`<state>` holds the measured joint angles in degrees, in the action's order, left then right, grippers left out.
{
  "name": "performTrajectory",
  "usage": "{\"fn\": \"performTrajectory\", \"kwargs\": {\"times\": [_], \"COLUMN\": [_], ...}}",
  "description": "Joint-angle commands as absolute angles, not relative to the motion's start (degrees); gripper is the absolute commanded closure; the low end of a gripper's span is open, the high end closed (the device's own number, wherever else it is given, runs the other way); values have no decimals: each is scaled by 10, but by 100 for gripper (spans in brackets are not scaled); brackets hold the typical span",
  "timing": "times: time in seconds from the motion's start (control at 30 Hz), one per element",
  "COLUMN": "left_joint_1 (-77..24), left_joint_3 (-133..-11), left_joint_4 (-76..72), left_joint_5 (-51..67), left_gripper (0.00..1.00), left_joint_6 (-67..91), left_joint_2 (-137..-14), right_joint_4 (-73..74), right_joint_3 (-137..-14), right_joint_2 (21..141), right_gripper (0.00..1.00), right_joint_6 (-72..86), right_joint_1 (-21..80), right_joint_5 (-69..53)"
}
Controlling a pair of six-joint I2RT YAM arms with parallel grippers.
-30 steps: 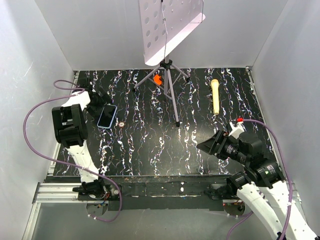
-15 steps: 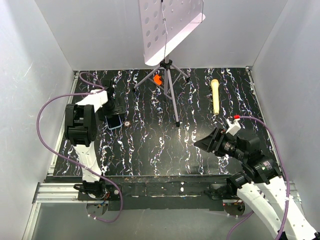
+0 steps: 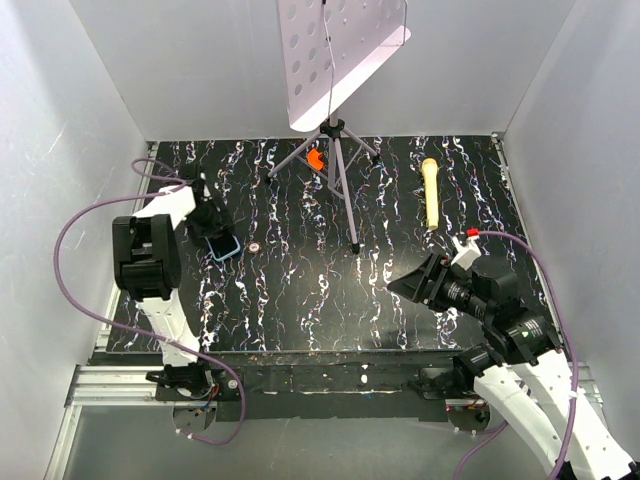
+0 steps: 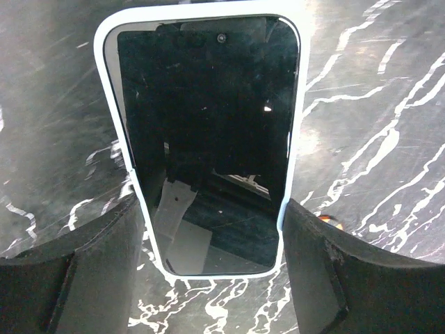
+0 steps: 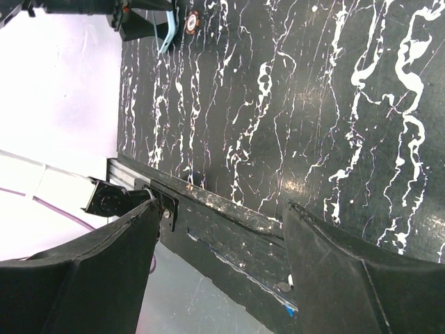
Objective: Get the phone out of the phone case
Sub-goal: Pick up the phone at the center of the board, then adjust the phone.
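The phone, its glossy black screen up, sits inside the light blue phone case on the black marbled table. In the top view only the case's blue corner shows, at the table's left under my left wrist. My left gripper straddles the near end of the case, and both fingers press on its long edges. My right gripper hangs open and empty above the near right of the table. In its own view my right gripper frames the table's front rail.
A tripod carrying a white perforated plate stands at the back middle, with an orange piece by its legs. A yellow stick-like object lies at the back right. A small round disc lies right of the case. White walls enclose the table.
My left gripper came over the phone in its case from the left and narrowed its jaws onto the case's edges. The case shifted slightly. The right gripper drifted a little left.
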<state>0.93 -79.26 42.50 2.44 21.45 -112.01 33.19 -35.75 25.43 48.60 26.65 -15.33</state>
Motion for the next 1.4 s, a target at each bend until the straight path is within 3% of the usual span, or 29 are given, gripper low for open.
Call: {"fn": "performTrajectory", "kwargs": {"times": [0.0,0.17,0.37,0.57,0.73,0.83,1.13,1.37], "left_joint_1": [40,40,8,-108,-198,-250,-345,-361], "left_joint_3": [-743,-701,-645,-560,-436,-433,-450,-460], "left_joint_4": [411,355,287,266,143,134,120,121], "left_joint_5": [63,102,174,214,232,222,215,200], "left_gripper": [84,100,100,100,100,100,100,100], "left_joint_6": [264,336,380,488,660,707,773,771], "left_joint_2": [-1059,-982,-894,-804,-726,-715,-749,-737], "right_joint_4": [324,300,268,165,6,-20,-31,-32], "right_joint_3": [-377,-367,-380,-429,-417,-420,-417,-404], "right_joint_2": [273,306,452,575,620,635,663,679], "right_gripper": [23,23,24,24,23,23,28,43], "right_joint_6": [491,487,455,469,490,486,521,572], "right_joint_1": [268,269,293,440,545,592,627,627], "right_joint_5": [-153,-152,-152,-67,18,84,161,172]}}
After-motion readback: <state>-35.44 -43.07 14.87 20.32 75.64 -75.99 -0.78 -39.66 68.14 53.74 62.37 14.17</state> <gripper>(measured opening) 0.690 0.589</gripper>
